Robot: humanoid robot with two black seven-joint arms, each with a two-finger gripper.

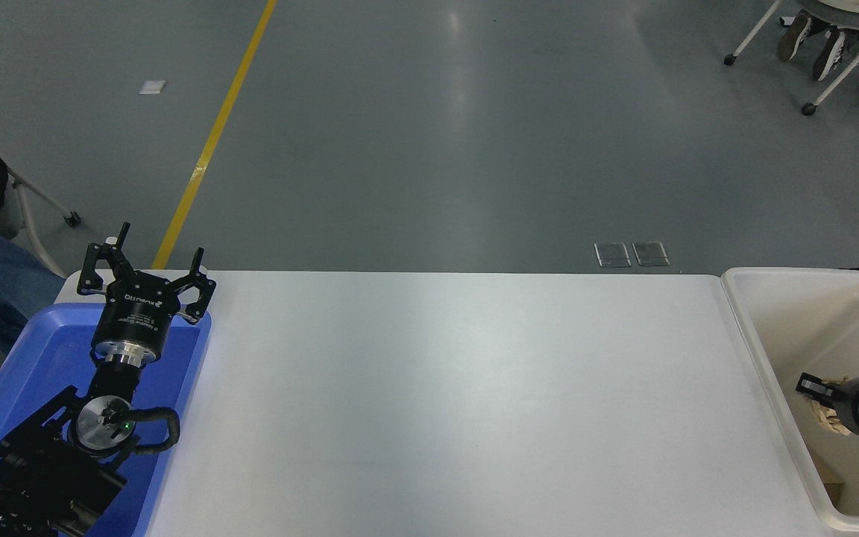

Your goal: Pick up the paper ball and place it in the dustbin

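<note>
Head view. Right gripper [819, 399] enters from the right edge, inside the bin [769, 350], fingers pointing left. Its fingers are letting go of the paper ball [831, 419], which shows as a beige wad just below and behind the fingertips, over the bin's interior. A brown scrap [832, 485] lies on the bin floor, nearer the camera than the fingers. Left gripper [148, 280] parked at lower left above the blue tray [23, 362], fingers spread wide, nothing between them. Table [459, 403] lies between the two grippers.
</note>
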